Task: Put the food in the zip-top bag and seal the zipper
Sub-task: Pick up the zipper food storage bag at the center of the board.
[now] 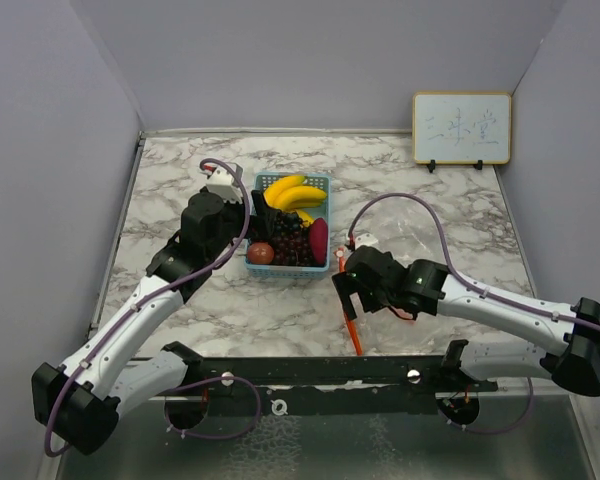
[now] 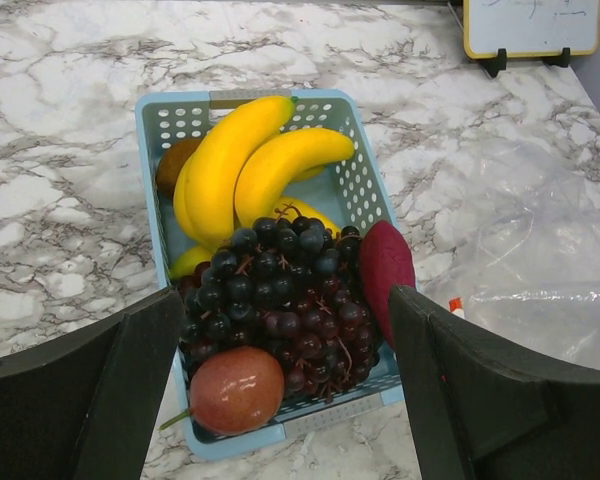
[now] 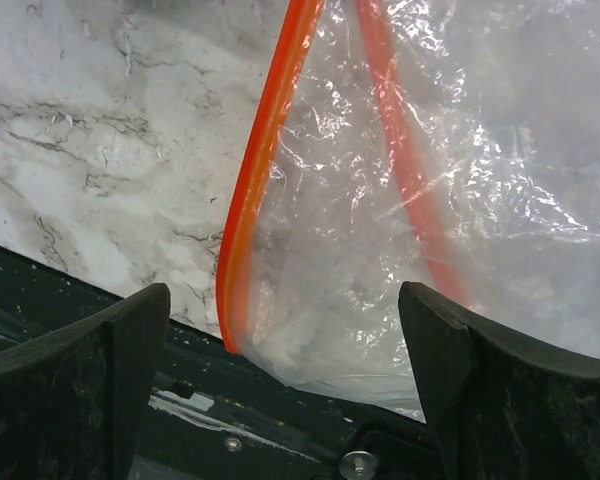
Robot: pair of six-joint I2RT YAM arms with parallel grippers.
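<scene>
The bananas [image 2: 235, 165], grapes [image 2: 280, 290], red fruit [image 2: 236, 388] and vegetable [image 2: 384, 265] are all sitting in the basket [image 2: 150, 130]. Our left gripper [image 2: 285, 335] is hanging wide and empty over the grapes; closing here, we are risking catching the basket walls and dragging it. Our right gripper [image 3: 285, 310], spread and empty too, is hovering over the bag [image 3: 460, 150] at its zipper [image 3: 250, 220]; a limp mouth may be blocking the fruit.

The table [image 1: 430, 200] has a white marble top with grey veins. Plain pale grey walls [image 1: 280, 60] close it on three sides. Far beyond the right gripper [image 1: 343, 290], to its right, a small whiteboard [image 1: 461, 127] with a yellow frame stands on black feet by the back wall. The light is soft and even.
</scene>
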